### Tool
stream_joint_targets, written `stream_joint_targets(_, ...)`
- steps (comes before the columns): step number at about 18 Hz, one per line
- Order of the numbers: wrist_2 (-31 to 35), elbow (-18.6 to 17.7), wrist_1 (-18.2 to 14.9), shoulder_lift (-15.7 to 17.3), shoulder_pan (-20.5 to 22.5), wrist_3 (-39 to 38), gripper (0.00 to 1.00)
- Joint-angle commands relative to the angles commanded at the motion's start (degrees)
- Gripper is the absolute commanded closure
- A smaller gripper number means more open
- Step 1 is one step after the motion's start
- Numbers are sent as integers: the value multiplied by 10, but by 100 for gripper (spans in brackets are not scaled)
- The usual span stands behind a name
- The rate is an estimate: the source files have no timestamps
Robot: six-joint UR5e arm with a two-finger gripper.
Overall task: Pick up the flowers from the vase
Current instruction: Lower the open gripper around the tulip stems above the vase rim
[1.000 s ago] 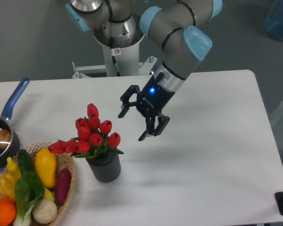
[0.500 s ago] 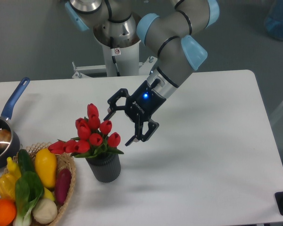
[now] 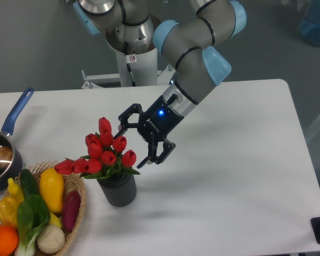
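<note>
The flowers (image 3: 103,152), a bunch of red tulip buds with green leaves, stand in the vase (image 3: 118,189), a short dark grey ribbed cylinder at the front left of the white table. My gripper (image 3: 132,143) hangs just right of the buds, open, fingers pointing left toward them. One fingertip (image 3: 122,122) is beside the top buds and the other (image 3: 144,161) is close to the rightmost bud. Nothing is held between the fingers. The stems are hidden inside the vase.
A wicker basket (image 3: 74,213) with colourful vegetables sits directly left of the vase, touching the flowers' leftmost buds. A dark saucepan with a blue handle (image 3: 16,113) is at the left edge. The robot base (image 3: 132,58) stands behind the table.
The gripper has travelled left and slightly down toward the flowers, staying open. Its fingertips now reach the right side of the bunch. Flowers and vase have not moved.
</note>
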Motion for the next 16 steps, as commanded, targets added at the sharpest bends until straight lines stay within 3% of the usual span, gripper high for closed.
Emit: stream_joint_targets(16, 4, 8, 3, -21, -12, 26, 0)
